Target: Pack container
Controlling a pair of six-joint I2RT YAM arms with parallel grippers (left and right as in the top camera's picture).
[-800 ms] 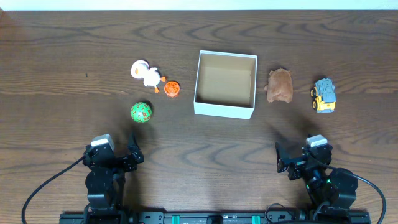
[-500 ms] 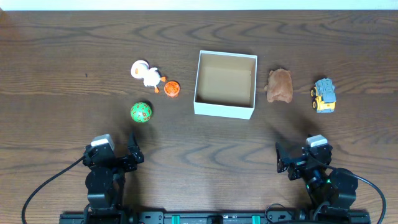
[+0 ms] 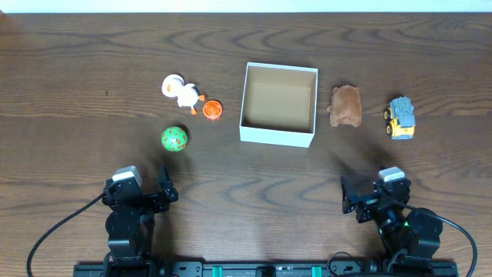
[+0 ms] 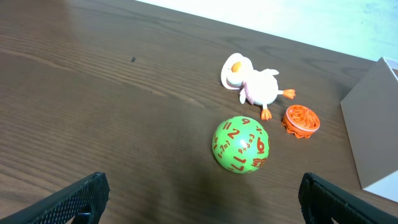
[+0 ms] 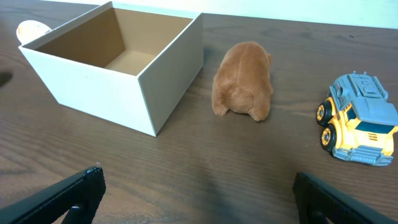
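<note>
The container (image 3: 278, 135) is a white square box with a brown inside, at the table's middle; it also shows in the right wrist view (image 5: 93, 87) and at the edge of the left wrist view (image 4: 373, 124). It holds nothing. Left of it lie a white duck (image 3: 182, 91), an orange disc (image 3: 213, 109) and a green numbered ball (image 3: 174, 138). Right of it lie a brown plush animal (image 3: 345, 105) and a blue-yellow toy truck (image 3: 400, 117). My left gripper (image 3: 146, 194) and right gripper (image 3: 367, 196) are open and empty near the front edge.
The dark wooden table (image 3: 92, 61) reaches a pale far edge. In the left wrist view the ball (image 4: 241, 144), duck (image 4: 252, 82) and disc (image 4: 301, 119) lie ahead. In the right wrist view the plush (image 5: 242, 79) and truck (image 5: 359, 118) lie ahead.
</note>
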